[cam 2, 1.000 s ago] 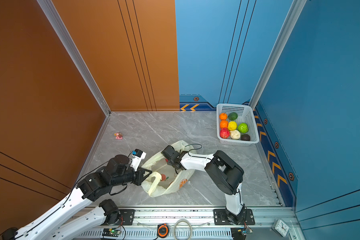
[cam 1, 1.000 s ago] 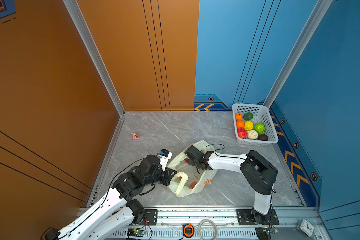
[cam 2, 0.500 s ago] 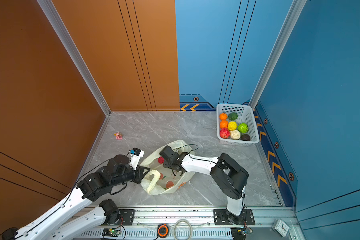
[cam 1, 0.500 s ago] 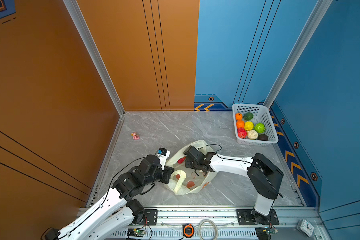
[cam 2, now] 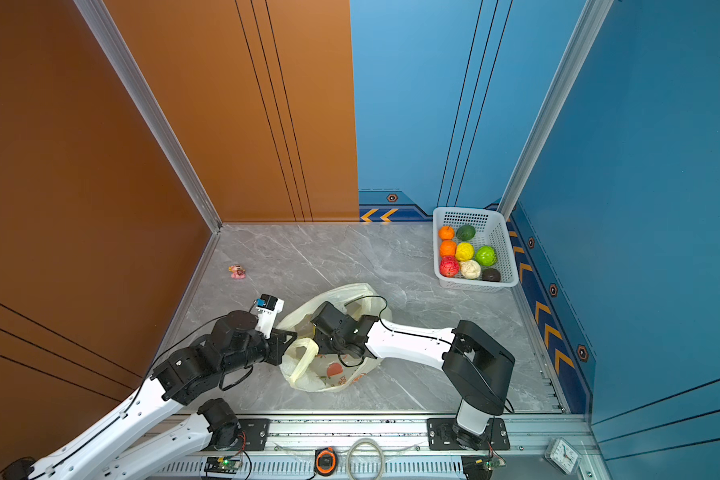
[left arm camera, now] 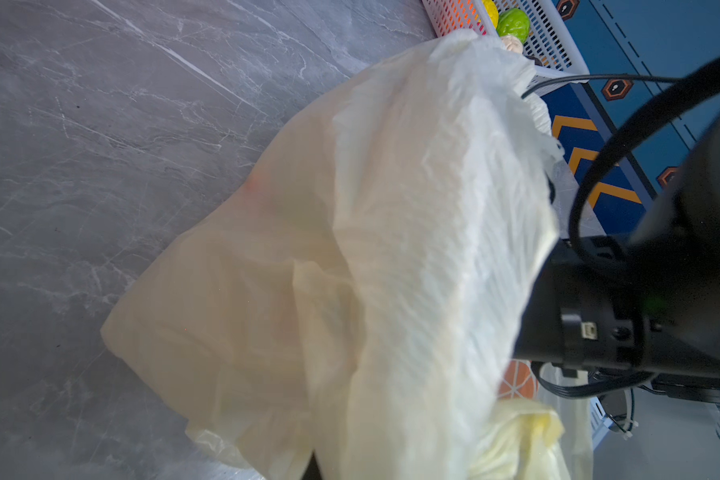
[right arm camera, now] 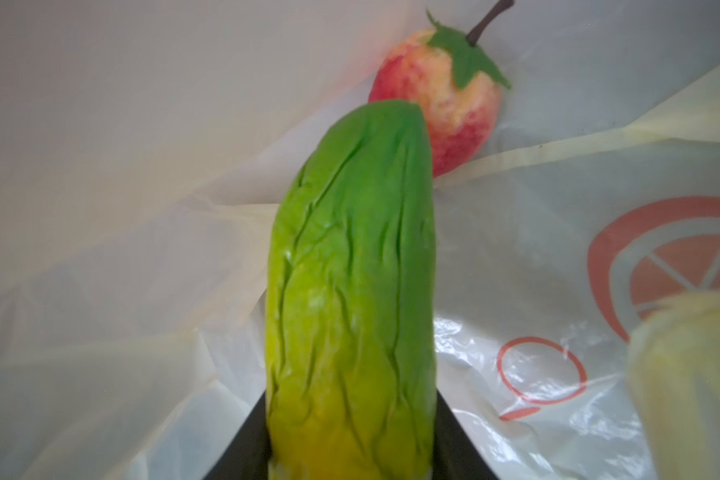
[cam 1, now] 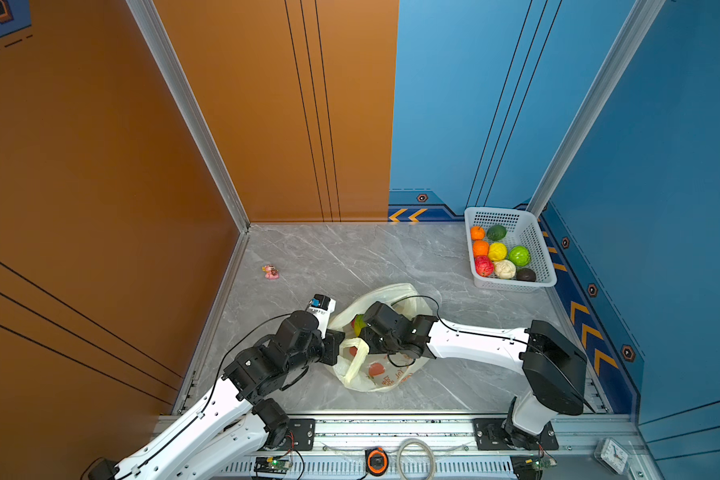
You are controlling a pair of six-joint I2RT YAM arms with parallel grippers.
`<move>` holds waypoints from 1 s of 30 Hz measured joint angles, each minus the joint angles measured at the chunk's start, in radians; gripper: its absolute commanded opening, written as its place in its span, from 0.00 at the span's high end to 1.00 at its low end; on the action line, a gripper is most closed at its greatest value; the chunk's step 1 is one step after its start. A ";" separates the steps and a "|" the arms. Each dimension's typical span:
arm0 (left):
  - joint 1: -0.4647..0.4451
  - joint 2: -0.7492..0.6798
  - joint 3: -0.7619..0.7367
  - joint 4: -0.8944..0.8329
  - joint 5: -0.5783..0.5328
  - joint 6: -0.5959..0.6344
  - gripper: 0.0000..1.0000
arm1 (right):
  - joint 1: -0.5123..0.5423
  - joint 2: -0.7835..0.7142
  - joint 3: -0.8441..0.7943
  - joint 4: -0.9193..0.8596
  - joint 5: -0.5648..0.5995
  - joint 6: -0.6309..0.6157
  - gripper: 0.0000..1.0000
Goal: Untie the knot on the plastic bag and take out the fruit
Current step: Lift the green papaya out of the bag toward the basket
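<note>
1. Edges first: the floor (cam 1: 350, 257) is boxed by the orange wall (cam 1: 100, 166) at left, the blue wall (cam 1: 661, 166) at right and the rail (cam 1: 391, 422) along the bottom. Both arms work low in the centre, close to that rail.
2. Open floor runs from the bag (cam 1: 385, 376) up to the back wall. A pink toy (cam 1: 270, 272) sits at centre left. The basket (cam 1: 512, 286) of fruit (cam 1: 497, 251) sits at right, well apart from the bag.
3. The left gripper (cam 1: 336, 337) is clamped tight on the bag's left rim, and its wrist view is filled with raised film.
4. The right gripper (cam 1: 363, 329) is inside the bag's mouth, jaws part closed and pinching a green fruit (right arm camera: 350, 270). A red fruit (right arm camera: 437, 99) lies just past its tip, on the bag's inner wall.
5. A handle (cam 1: 356, 359) loops slack just below both grippers. The knot I cannot pick out.
6. Against a second ago, the right elbow now sits further toward the lower right. The bag is about as open as before. Green shows at the mouth where only red showed. The left gripper holds the same spot, still clamped.
</note>
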 measured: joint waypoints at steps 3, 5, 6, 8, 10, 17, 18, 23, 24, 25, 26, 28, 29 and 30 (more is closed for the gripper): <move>0.000 -0.005 0.000 0.000 -0.004 0.000 1.00 | 0.011 -0.039 0.000 -0.035 -0.026 -0.026 0.60; 0.000 -0.005 0.000 0.000 -0.008 0.000 1.00 | 0.018 -0.068 0.000 -0.059 -0.041 -0.039 0.60; 0.000 -0.005 0.000 0.000 -0.008 0.000 1.00 | 0.021 -0.082 0.000 -0.071 -0.045 -0.045 0.60; 0.000 -0.005 0.000 0.000 -0.011 0.000 1.00 | 0.029 -0.111 0.000 -0.098 -0.051 -0.050 0.60; 0.001 -0.006 0.000 0.000 -0.013 0.000 1.00 | 0.037 -0.137 0.000 -0.127 -0.052 -0.057 0.60; 0.001 -0.012 0.000 0.000 -0.018 0.003 1.00 | 0.064 -0.226 0.000 -0.232 -0.044 -0.071 0.60; 0.001 -0.014 0.000 0.000 -0.018 0.004 1.00 | 0.064 -0.242 0.001 -0.248 -0.039 -0.071 0.60; 0.002 -0.015 0.000 -0.001 -0.018 0.011 1.00 | 0.064 -0.304 0.030 -0.332 -0.020 -0.074 0.60; 0.002 -0.016 0.000 -0.001 -0.018 0.011 1.00 | 0.064 -0.321 0.038 -0.346 -0.014 -0.074 0.60; 0.002 -0.016 0.000 -0.001 -0.018 0.011 1.00 | 0.062 -0.340 0.044 -0.362 -0.012 -0.074 0.60; 0.003 -0.016 0.000 -0.001 -0.018 0.011 1.00 | 0.061 -0.356 0.046 -0.372 -0.012 -0.074 0.60; 0.003 -0.016 0.000 -0.001 -0.018 0.011 1.00 | 0.049 -0.395 0.051 -0.401 -0.011 -0.074 0.60; 0.003 -0.016 0.000 -0.001 -0.018 0.011 1.00 | 0.041 -0.410 0.054 -0.412 -0.011 -0.074 0.60; 0.003 -0.016 0.000 -0.001 -0.019 0.011 1.00 | 0.026 -0.428 0.056 -0.426 -0.009 -0.074 0.60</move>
